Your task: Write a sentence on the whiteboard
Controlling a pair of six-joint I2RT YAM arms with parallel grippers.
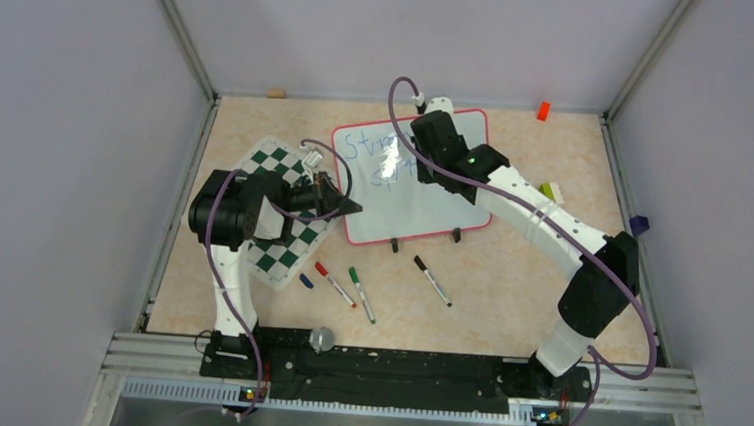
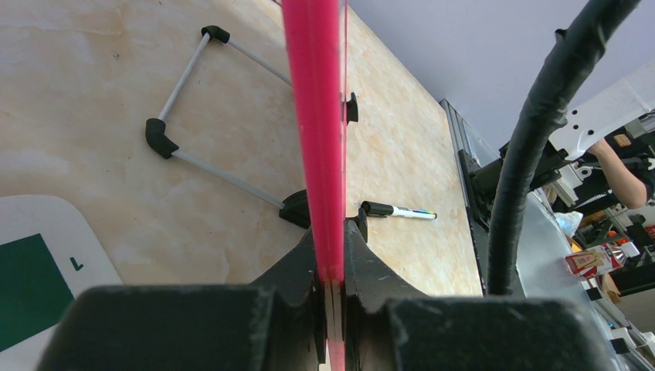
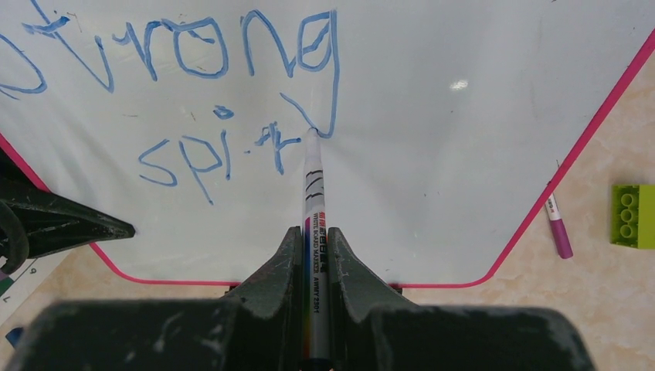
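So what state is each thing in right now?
Whiteboard: partly written, edge clamped.
Writing: blue, two lines, roughly "Strong spirit".
Marker: uncapped, tip on the whiteboard.
Left gripper: shut on the whiteboard.
Right gripper: shut on the marker.
Red pen, green pen, black pen: capped, lying loose.

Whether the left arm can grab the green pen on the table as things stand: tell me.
Probably not yet. The green pen lies in the open near the left arm, nothing on it, but the left gripper is shut on the whiteboard's pink edge and would have to let go first.
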